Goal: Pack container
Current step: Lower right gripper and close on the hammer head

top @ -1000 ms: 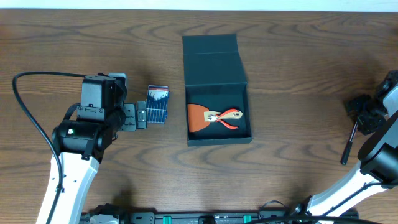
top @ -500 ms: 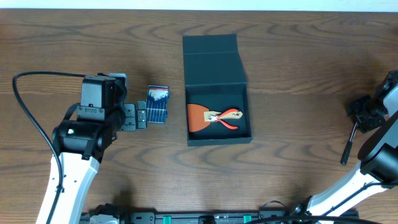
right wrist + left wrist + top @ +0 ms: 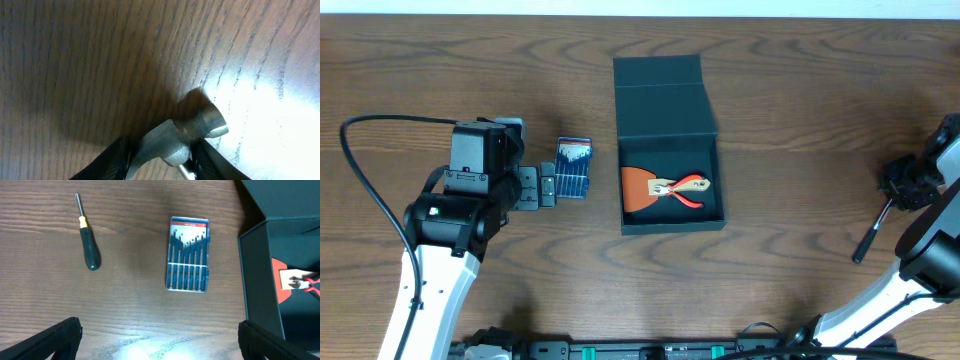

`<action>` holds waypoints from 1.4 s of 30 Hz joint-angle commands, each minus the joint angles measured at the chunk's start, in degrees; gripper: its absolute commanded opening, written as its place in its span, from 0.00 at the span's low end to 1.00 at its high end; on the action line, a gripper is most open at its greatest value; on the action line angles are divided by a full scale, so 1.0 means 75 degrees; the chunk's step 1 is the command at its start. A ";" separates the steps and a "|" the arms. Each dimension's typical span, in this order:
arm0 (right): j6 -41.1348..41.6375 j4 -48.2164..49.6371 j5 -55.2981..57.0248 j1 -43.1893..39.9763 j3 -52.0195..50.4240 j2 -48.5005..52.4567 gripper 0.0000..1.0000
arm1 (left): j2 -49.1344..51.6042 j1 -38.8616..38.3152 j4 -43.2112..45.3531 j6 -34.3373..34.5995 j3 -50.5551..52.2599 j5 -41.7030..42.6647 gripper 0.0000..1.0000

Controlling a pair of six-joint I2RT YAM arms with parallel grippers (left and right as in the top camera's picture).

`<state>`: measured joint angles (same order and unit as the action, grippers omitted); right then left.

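Observation:
The dark teal container (image 3: 666,101) lies open mid-table, lid flap folded back. Inside it are orange-handled pliers (image 3: 686,189) and an orange-brown piece (image 3: 638,190). At the far right my right gripper (image 3: 906,186) is shut on a hammer. In the right wrist view its steel head (image 3: 186,134) sits between my black fingers (image 3: 111,159); in the overhead view its dark handle (image 3: 870,234) slants down toward the front. My left gripper (image 3: 160,341) hangs wide open over bare wood, left of the container (image 3: 260,275).
A small blue case of screwdriver bits (image 3: 573,167) lies between my left gripper (image 3: 535,187) and the container. In the left wrist view, a dark-handled screwdriver (image 3: 88,244) lies on the wood left of the case (image 3: 187,254).
My right gripper's fingers have come together on the hammer head. The handle's free end has swung a little to the left. The left arm has not moved.

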<state>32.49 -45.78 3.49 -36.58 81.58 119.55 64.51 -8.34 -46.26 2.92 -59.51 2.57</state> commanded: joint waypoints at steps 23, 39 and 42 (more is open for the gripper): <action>-0.0061 -0.0082 -0.0073 -0.0076 -0.0157 0.0458 0.01 | 0.0029 0.0038 -0.0020 -0.0093 -0.0137 -0.0111 0.99; -0.0262 -0.0096 -0.0076 -0.0076 -0.0157 0.0458 0.01 | 0.0029 0.0038 -0.0023 -0.0093 -0.0140 -0.0114 0.98; -0.0393 -0.0087 -0.0076 -0.0076 -0.0157 0.0458 0.01 | 0.0029 0.0038 -0.0023 -0.0093 -0.0137 -0.0111 0.98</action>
<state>31.86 -46.65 5.39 -36.86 81.69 119.52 64.51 -8.34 -46.26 2.92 -59.51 2.57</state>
